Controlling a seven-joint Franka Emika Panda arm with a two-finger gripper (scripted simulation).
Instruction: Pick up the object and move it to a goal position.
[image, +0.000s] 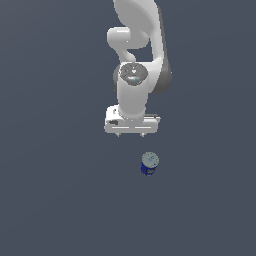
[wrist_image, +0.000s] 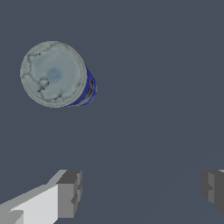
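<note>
The object is a small can (image: 149, 164) with a blue body, a little red marking and a silver-grey round top. It stands upright on the dark grey floor. My gripper (image: 131, 134) hangs above the floor, up and to the exterior view's left of the can, and does not touch it. In the wrist view the can (wrist_image: 56, 74) shows from above, off to one side of the gap between my fingers (wrist_image: 68, 193). The gripper (wrist_image: 141, 190) is open and empty.
A plain dark grey floor (image: 50, 200) fills both views. The white arm (image: 135, 50) reaches down from the top of the exterior view. No goal marker shows.
</note>
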